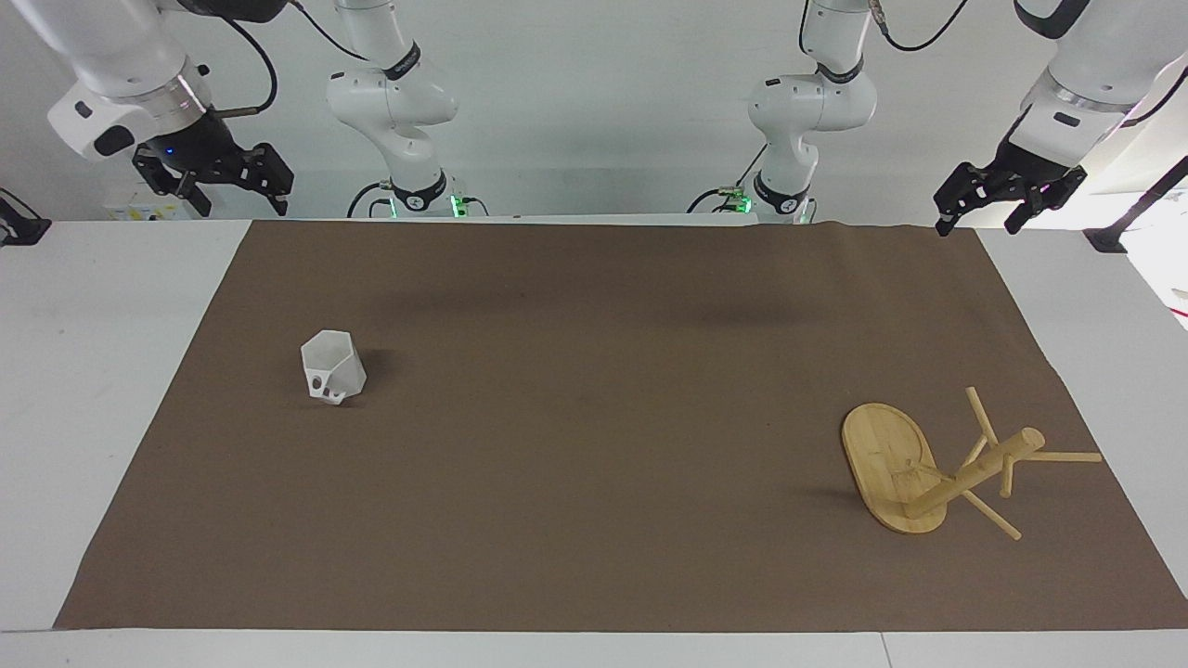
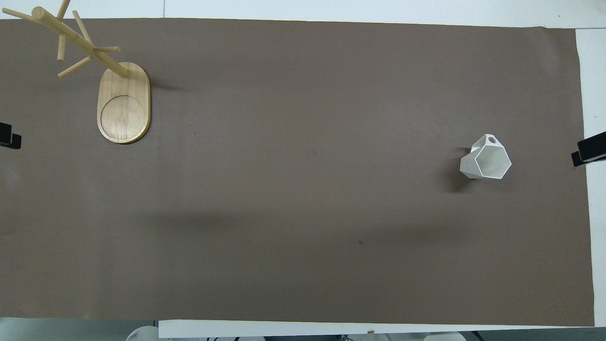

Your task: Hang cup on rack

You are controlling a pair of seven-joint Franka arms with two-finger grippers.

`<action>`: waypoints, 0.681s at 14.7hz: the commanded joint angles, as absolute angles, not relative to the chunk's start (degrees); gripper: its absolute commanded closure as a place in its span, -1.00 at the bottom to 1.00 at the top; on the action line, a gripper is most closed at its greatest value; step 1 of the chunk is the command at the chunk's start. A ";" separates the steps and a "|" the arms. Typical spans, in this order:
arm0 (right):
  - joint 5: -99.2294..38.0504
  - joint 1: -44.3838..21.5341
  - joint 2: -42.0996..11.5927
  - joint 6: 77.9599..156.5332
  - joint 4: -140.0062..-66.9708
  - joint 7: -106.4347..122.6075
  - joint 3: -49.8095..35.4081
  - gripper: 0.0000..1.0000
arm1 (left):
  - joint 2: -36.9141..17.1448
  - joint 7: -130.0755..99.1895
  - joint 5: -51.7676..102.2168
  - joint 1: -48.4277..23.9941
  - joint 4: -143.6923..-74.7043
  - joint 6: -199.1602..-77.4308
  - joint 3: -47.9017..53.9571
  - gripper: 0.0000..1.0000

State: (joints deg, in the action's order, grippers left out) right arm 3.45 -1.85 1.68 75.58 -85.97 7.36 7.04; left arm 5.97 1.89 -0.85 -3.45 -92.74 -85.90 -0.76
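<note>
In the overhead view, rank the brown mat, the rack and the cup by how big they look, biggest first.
1. Mat, covering nearly the whole table.
2. Rack, with its oval base and pegged post.
3. Cup, clearly the smallest.
No two look alike in size, so the order is sure.

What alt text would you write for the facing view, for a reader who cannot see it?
A white cup stands on a brown mat toward the right arm's end, a bamboo rack toward the left arm's. Both end effectors, left and right, wait raised and open.
</note>
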 commanded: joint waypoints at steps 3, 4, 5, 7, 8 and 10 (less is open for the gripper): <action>2.72 -1.49 2.55 76.64 -87.28 6.33 6.77 -0.99 | 7.03 1.76 -0.88 -3.52 -93.69 -85.52 -0.88 -1.00; 2.72 -1.67 2.64 76.55 -87.45 6.07 6.77 -0.99 | 7.03 1.76 -0.79 -3.52 -93.69 -85.52 -0.88 -1.00; 2.64 -1.67 2.81 76.47 -87.71 6.06 6.77 -0.99 | 7.03 1.76 -0.88 -3.52 -93.60 -85.52 -0.88 -1.00; 2.64 -1.49 2.81 76.38 -87.80 6.85 6.77 -0.99 | 7.03 1.76 -0.88 -3.52 -93.69 -85.52 -0.88 -1.00; 2.64 -1.67 3.07 75.42 -88.32 7.55 6.77 -1.00 | 7.03 1.76 -0.88 -3.52 -93.69 -85.52 -0.88 -1.00; 2.64 -1.50 3.16 74.97 -88.33 12.10 6.77 -0.99 | 7.03 1.76 -0.88 -3.52 -93.69 -85.52 -0.88 -1.00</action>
